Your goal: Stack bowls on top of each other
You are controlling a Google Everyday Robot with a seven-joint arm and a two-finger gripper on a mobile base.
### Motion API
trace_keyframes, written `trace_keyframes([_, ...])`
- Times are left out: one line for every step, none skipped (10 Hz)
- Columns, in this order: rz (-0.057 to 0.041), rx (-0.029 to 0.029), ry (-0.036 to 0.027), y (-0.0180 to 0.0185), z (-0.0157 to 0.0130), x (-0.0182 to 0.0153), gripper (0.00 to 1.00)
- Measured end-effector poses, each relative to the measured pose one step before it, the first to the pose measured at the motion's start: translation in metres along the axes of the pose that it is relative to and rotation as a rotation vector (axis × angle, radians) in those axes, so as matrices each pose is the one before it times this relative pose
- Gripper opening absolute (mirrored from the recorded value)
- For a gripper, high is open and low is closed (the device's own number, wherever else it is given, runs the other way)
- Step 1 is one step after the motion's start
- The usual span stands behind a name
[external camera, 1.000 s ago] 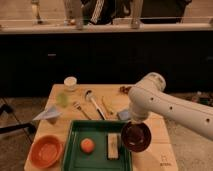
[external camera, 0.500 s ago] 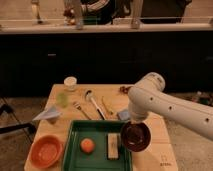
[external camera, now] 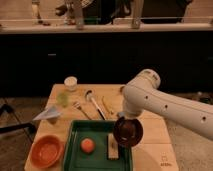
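Halfway there, I'd say: the maroon bowl (external camera: 128, 132) is off the table and up in the air, hanging over the right edge of the green tray (external camera: 98, 126), tipped so its hollow faces us. The gripper (external camera: 121, 118) sits just above the bowl's upper left rim, over the tray's right side, jaws closed down on that rim. So the pick is done. What's left is the carry and the drop: the orange bowl (external camera: 46, 151) waits on the wooden table (external camera: 150, 127) just off the tray's left edge, well apart from the maroon one, nothing stacked in it yet. The path looks to run straight across the tray, over the orange ball (external camera: 87, 145) and the pale block (external camera: 113, 149) lying inside it. The white arm (external camera: 165, 102) reaches in from the right of the tray, elbow high, wrist bent down toward the tray's right rim
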State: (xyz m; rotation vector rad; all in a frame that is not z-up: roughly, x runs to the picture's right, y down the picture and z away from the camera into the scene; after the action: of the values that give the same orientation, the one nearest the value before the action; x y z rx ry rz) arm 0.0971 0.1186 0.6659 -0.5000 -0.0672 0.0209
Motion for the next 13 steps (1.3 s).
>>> trace_keyframes([0.00556, 0.00488, -0.0106, -0.00261, -0.0045, -0.01226, 0.0])
trace_keyframes([0.00736, -0.00286, -0.01314, -0.00131, -0.00201, -0.0114, 0.0])
trace_keyframes([0.01062, -0.01247, -0.01975, -0.002, -0.00245, -0.01647, 0.0])
trace_keyframes([0.00806, -0.00903, -0.01518, -0.00292, 0.00107, -0.01137, 0.0])
trace_keyframes([0.00096, -0.00819, -0.01612, -0.00175, 0.0009, -0.01227, 0.0])
trace_keyframes([-0.00747, -0.01299, -0.02166, -0.00099, 0.003, -0.01772, 0.0])
trace_keyframes([-0.01003, -0.01167, -0.02042, -0.00087, 0.00374, -0.01646, 0.0])
trace_keyframes([-0.00937, -0.01083, -0.01613, -0.00059, 0.00412, -0.0137, 0.0])
trace_keyframes([-0.01065, -0.01378, -0.01563, -0.00065, 0.00617, -0.01577, 0.0])
trace_keyframes([-0.01304, -0.01423, -0.00981, -0.00008, 0.00581, -0.01488, 0.0])
trace_keyframes([-0.01494, -0.0131, -0.00726, -0.00023, 0.00566, -0.01383, 0.0])
trace_keyframes([-0.0118, -0.00913, -0.00632, -0.0004, 0.00379, -0.0096, 0.0])
trace_keyframes([-0.01749, -0.01279, -0.00676, -0.00042, 0.00537, -0.01188, 0.0])
